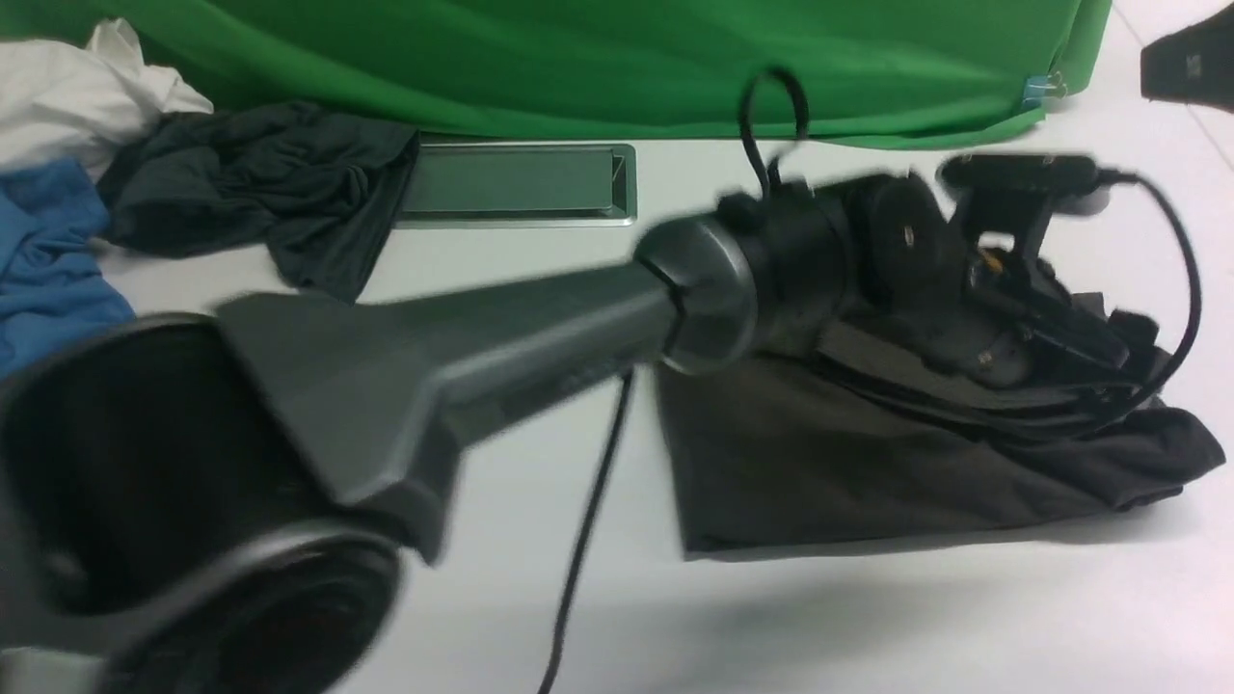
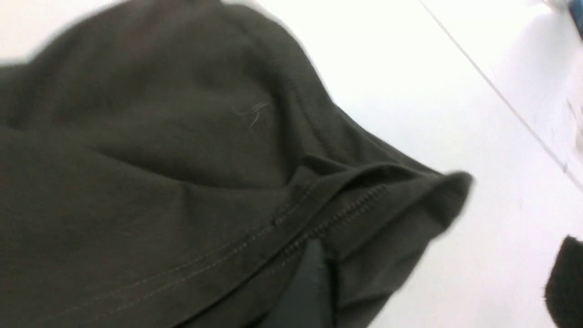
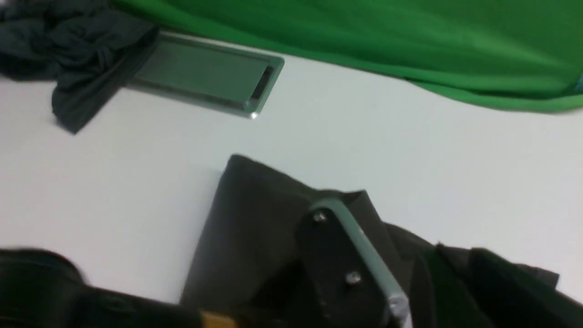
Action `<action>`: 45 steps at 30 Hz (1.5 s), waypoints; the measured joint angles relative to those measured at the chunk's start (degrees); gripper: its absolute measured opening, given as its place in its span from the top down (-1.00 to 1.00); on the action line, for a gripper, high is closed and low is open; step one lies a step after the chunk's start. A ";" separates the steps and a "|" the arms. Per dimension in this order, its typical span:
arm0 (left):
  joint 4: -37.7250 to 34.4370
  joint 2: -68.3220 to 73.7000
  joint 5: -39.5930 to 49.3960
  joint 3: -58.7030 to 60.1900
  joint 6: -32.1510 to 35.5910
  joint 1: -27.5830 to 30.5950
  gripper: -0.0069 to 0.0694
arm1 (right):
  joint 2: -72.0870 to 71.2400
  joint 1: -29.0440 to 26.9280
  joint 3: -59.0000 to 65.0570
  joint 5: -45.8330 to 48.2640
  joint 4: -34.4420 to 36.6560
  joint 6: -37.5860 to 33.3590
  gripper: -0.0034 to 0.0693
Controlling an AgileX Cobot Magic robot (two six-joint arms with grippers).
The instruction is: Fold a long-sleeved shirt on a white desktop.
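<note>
Dark brown-black knit long-sleeved shirt lying on smooth white desktop | left gripper over it, jaws seemingly apart (blurred) | right gripper: cannot tell its state

You have bare surface along the frame's bottom right; the left arm crosses mid-frame, clothes pile blocks upper left.
</note>
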 joint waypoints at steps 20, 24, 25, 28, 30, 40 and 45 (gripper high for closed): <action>-1.96 -5.88 14.74 24.30 6.22 17.14 0.75 | 16.46 5.66 4.37 -5.35 5.93 -12.83 0.83; -4.44 -4.19 12.68 26.65 6.82 17.49 0.77 | 26.37 6.38 4.37 -8.58 13.03 -19.04 0.83; -4.49 -4.19 12.62 26.71 6.82 17.49 0.77 | 26.37 6.38 4.37 -8.74 13.47 -19.45 0.83; -4.68 -4.19 12.48 26.83 6.93 17.49 0.77 | 32.79 6.73 4.37 -10.94 19.96 -24.67 0.83; -4.81 -4.19 12.29 26.89 6.93 17.49 0.77 | 37.26 6.74 4.37 -13.16 23.61 -28.02 0.83; -5.16 -4.08 12.35 26.89 6.60 17.74 0.77 | 41.07 -0.74 3.50 -31.89 9.39 -25.15 0.84; -5.36 -4.08 12.77 26.89 6.56 17.98 0.77 | 40.07 -7.73 -2.45 -26.34 6.11 -14.12 0.83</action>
